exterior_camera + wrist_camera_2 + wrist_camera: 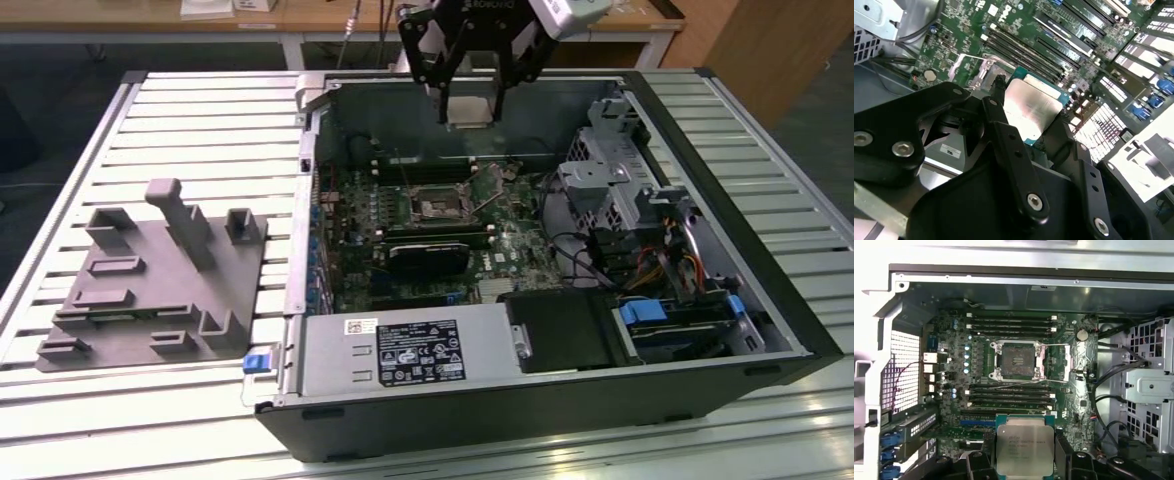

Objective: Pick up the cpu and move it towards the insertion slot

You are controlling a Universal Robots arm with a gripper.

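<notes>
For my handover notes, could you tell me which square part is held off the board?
The cpu, clamped in the gripper above the open case; the insertion slot stays fixed on the motherboard, empty.

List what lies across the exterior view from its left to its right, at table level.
Grey moulded block → insertion slot on the motherboard inside the open computer case → metal drive cage → blue-tabbed drive bay.
</notes>
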